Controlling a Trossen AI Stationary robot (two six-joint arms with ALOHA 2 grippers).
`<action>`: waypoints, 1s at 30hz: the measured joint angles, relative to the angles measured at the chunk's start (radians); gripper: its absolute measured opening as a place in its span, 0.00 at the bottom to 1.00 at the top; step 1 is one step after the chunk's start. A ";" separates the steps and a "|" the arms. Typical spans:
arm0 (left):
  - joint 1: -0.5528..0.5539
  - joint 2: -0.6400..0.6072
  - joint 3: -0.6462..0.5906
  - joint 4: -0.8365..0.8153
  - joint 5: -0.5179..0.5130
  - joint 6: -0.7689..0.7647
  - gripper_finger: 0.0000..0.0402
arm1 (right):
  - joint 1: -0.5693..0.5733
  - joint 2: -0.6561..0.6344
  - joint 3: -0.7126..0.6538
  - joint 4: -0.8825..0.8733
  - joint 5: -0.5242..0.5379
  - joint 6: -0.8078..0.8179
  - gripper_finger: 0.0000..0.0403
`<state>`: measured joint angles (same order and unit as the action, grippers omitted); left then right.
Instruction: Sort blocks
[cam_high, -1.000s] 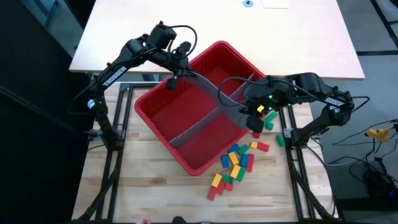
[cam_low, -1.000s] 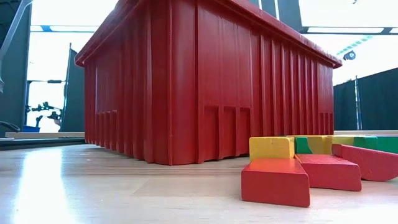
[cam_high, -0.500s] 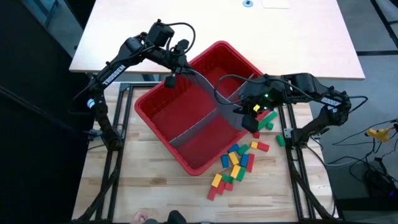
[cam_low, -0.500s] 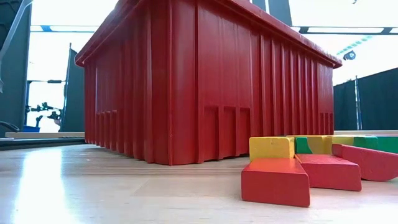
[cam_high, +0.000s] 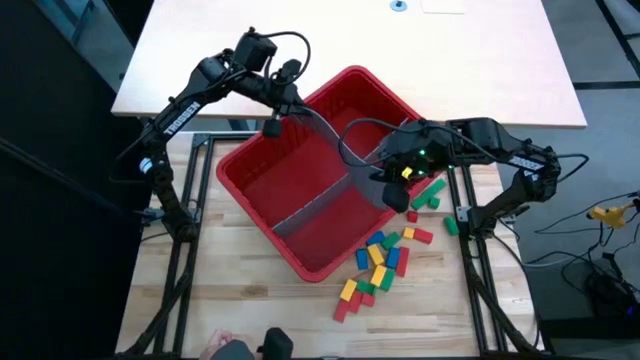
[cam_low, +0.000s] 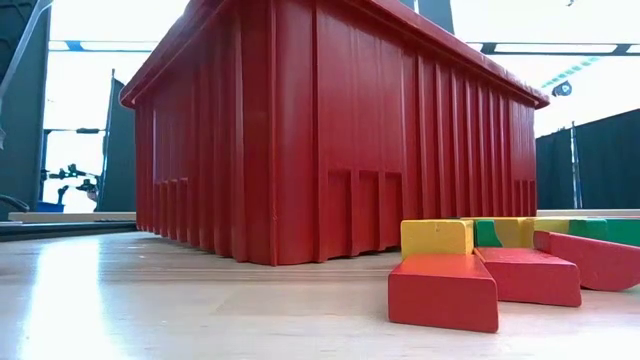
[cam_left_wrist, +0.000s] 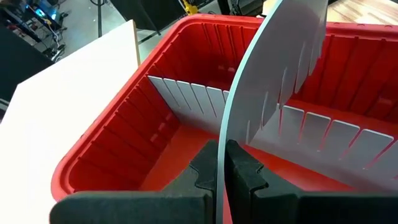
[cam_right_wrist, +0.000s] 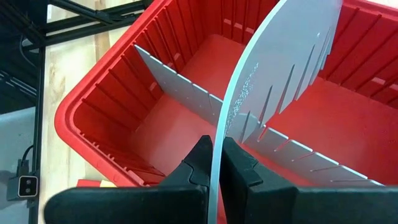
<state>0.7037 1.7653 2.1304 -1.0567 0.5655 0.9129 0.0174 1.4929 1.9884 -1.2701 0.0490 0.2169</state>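
Both arms work over the red bin (cam_high: 300, 190), each pinching one end of a bowed grey slotted divider panel (cam_left_wrist: 273, 81): the left gripper (cam_left_wrist: 222, 163) at the bin's far-left wall, the right gripper (cam_right_wrist: 213, 160) at its right wall, fingers of each clamped together on the panel's thin edge. A second divider (cam_right_wrist: 186, 87) already stands seated along the bin floor. The blocks (cam_high: 378, 262), red, green, blue and yellow, lie unsorted on the wooden table (cam_high: 250, 320) just outside the bin's near-right wall, a few more beside the right gripper; none shows inside the bin. The panel is visibly flexed, so the likely risk is that it springs free of one grip, or that its slots miss the seated divider and it jams askew, leaving no clean compartments for sorting.
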 joint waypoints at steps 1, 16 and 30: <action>0.001 0.000 0.000 0.003 0.000 0.003 0.00 | 0.000 0.000 0.000 0.000 0.000 0.000 0.00; 0.005 0.000 0.000 0.001 -0.006 0.012 0.00 | 0.000 0.000 0.000 0.002 0.009 0.009 0.00; 0.020 0.002 -0.007 -0.042 -0.007 0.035 0.00 | -0.018 0.000 0.000 -0.028 0.008 0.008 0.00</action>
<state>0.7236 1.7676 2.1236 -1.0984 0.5587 0.9475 -0.0006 1.4929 1.9888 -1.2981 0.0570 0.2249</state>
